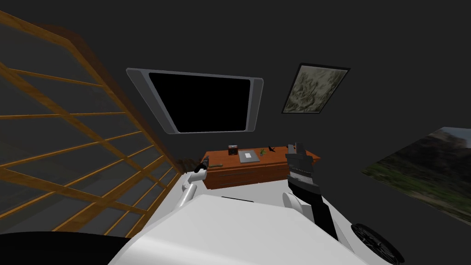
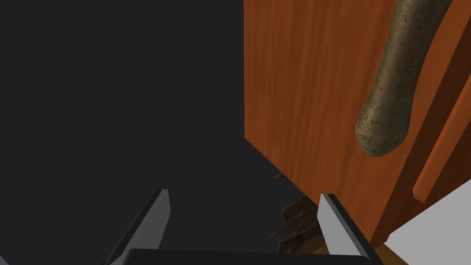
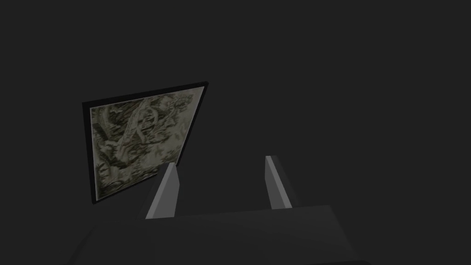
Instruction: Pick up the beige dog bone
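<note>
Head view: wooden cabinet (image 1: pixel 257 177) against the dark wall. Left wrist view: the dog bone (image 2: pixel 395 92), speckled tan, lies on the cabinet's top close to its left end edge. The left gripper (image 2: pixel 244 193) hangs off that end edge, fingers spread and empty, with the bone beside them, not between them. The right gripper (image 1: pixel 294 148), over the cabinet's right end, is likewise spread and empty. Risk: descending from here, one finger could strike the cabinet's edge, or nudge the rounded bone so it rolls off. The bone's far end is cut off; small items further along the cabinet's top are indistinct.
</note>
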`<state>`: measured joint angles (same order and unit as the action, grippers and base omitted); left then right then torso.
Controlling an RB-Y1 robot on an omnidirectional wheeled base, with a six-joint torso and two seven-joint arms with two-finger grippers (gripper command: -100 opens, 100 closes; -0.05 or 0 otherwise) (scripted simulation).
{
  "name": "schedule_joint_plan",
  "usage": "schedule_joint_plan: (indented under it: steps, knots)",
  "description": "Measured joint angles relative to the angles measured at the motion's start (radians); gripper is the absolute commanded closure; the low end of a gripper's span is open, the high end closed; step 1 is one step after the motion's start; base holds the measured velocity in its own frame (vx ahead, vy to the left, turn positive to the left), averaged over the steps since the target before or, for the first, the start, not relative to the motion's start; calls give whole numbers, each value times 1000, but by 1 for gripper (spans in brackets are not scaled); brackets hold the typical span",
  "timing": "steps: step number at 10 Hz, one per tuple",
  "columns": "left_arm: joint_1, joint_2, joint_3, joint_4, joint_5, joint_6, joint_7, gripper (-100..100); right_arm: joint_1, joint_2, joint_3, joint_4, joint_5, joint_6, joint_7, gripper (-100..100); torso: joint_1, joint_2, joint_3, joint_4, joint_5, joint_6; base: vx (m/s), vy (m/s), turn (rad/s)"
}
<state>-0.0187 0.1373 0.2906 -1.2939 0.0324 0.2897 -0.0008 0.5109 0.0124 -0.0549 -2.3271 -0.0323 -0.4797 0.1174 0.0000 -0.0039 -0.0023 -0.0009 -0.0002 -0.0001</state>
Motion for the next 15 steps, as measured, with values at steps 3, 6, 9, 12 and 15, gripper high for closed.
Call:
schedule_joint_plan:
  steps: [3, 6, 9, 12, 15]
  knots:
    - [-21, -3, 9, 46, -5, 57, 12, -100, 0, 0, 0, 0, 0, 0, 0, 0, 0, 1, 1, 0, 0, 0, 47, -1, -33]
    - [-49, -2, 18, 114, -9, 100, 25, -100, 0, 0, 0, 0, 0, 0, 0, 0, 0, 1, 0, 0, 0, 0, 46, 0, -30]
    - [-80, 4, 26, 190, -10, 149, 39, -100, 0, 0, 0, 0, 0, 0, 0, 0, 0, 0, 0, 0, 0, 0, 66, 7, -58]
    - [-109, 10, 32, 277, -11, 193, 54, -100, 0, 0, 0, 0, 0, 0, 0, 0, 1, 1, 0, 0, 0, 0, 55, 5, -34]
    - [-117, 10, 35, 332, -9, 234, 64, -100, 0, 0, 0, 0, 0, 0, 0, 0, 1, 0, 0, 0, 0, 0, 60, 12, -26]
